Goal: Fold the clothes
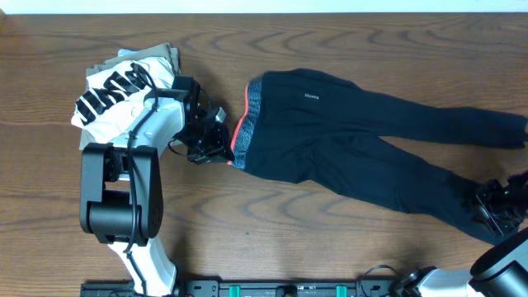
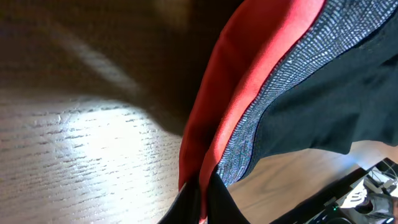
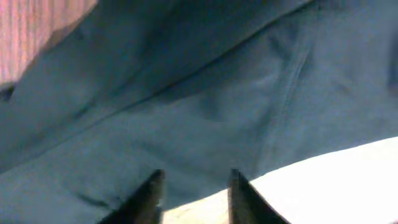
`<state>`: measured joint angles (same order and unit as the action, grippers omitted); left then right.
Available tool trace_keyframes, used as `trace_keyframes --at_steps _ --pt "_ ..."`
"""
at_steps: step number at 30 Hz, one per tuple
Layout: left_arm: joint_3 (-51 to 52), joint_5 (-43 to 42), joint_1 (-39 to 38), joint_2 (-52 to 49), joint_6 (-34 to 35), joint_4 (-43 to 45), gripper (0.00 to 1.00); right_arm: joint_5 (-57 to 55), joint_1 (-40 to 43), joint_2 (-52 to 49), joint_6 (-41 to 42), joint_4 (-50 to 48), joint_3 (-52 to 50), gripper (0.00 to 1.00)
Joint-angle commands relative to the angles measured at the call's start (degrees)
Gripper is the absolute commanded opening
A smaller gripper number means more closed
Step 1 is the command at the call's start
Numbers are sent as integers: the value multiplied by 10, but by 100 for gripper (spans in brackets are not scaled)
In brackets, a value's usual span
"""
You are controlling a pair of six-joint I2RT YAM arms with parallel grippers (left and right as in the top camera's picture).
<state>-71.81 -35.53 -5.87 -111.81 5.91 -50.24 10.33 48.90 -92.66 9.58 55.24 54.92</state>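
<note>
You have the black pants (image 1: pixel 346 140) lying flat across the wooden table (image 1: pixel 330 239), waist toward the left and both legs running out to the right, the upper leg reaching the right edge of the overhead view. The grey heathered waistband (image 1: pixel 254 115) faces the left arm, and its coral-red edging (image 2: pixel 249 81) shows along the outer rim. Your left gripper (image 1: pixel 216 142) sits at the near corner of that waistband. In the left wrist view its dark fingers (image 2: pixel 183 208) are pinched together on the red edging, with the fabric rising away from them, so log it as clamped on the pants. Your right gripper (image 1: pixel 497 200) is at the far end of the lower leg (image 1: pixel 445 198), near the cuff. In the right wrist view its two fingertips (image 3: pixel 152 193) stand apart with a clear gap; dark cloth fills the frame beyond them and bare table shows at the lower right. Note it as spread, with nothing pinched between the tips. Left of the pants, partly under the left arm, lies a white shirt (image 1: pixel 111 95) with bold black lettering. It rests on a folded khaki garment (image 1: pixel 161 54), whose edge shows along the shirt's far side. This stack lies apart from the pants.
</note>
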Motion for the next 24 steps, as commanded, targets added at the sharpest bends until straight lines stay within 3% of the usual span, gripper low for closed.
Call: trace_keyframes --at_steps 1,16,24 --pt "5 17 2 6 -8 -9 6 -26 5 4 25 -9 -9 16" --pt "5 57 5 7 -7 -29 6 -47 5 3 63 -113 -96 11" --pt "5 58 14 7 2 -29 6 -91 6 -54 81 -181 -98 11"
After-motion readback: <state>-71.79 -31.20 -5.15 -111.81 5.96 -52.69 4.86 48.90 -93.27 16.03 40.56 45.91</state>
